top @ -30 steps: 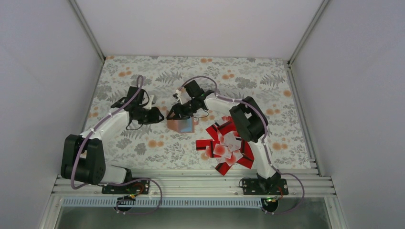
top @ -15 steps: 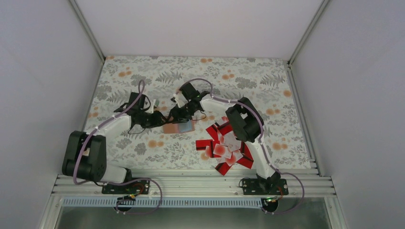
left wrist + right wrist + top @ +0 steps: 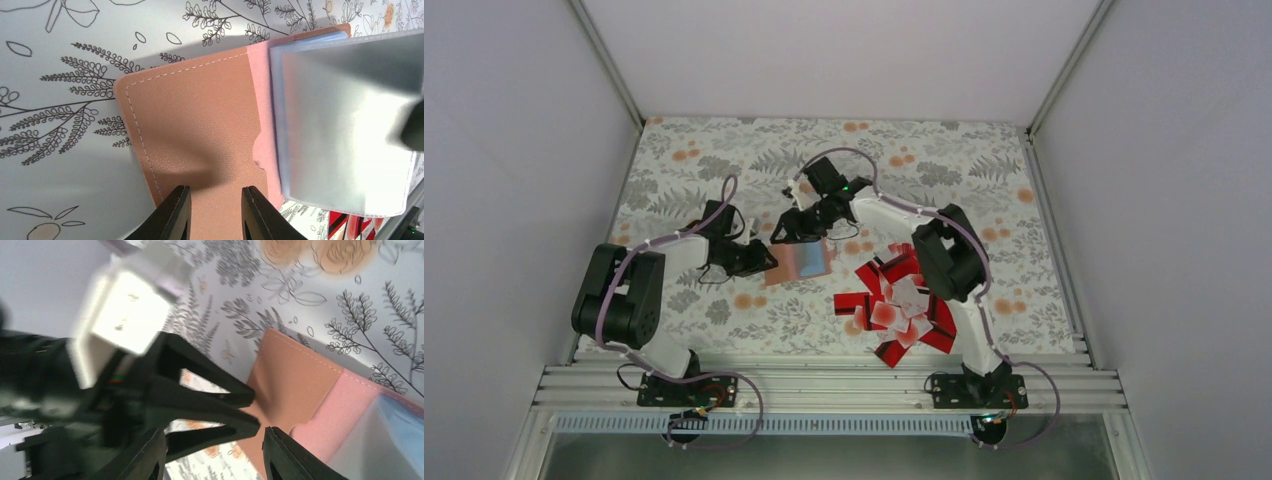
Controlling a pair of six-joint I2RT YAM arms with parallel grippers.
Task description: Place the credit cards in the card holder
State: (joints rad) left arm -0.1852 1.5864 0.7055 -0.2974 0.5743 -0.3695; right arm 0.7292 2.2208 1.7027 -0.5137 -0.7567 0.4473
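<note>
Crowding the near right: cards [image 3: 899, 305], red and white, fanned in a loose overlapping pile right beside the right arm [image 3: 949, 265].
Surface [image 3: 984, 190]: floral print, carrying both the pile and the holder.
Holder [image 3: 802, 262]: mid-surface, just left of the pile and a little farther back, lying open and flat.
Holder axis: long way runs left to right, with the right end slightly farther back. The tan cover is toward the left arm and the pale sleeves [image 3: 345, 125] are toward the cards.
Left end effector [image 3: 759, 262]: at the holder's left edge, fingers a narrow gap apart with nothing pinched between them. The tips are over the tan cover, but whether they touch it cannot be told.
Right end effector [image 3: 786, 236]: just beyond the holder's far left corner, fingers spread wide with nothing seen in them, close to the left one.
Left wrist view: white stitching, pink lining with a notch, one sleeve leaf raised and blurred, and a strip of red cards at the bottom right corner.
Right wrist view alone: the left end effector's black fingers side-on, tips at the cover's corner.
Top view alone: both arms and the whole pile.
</note>
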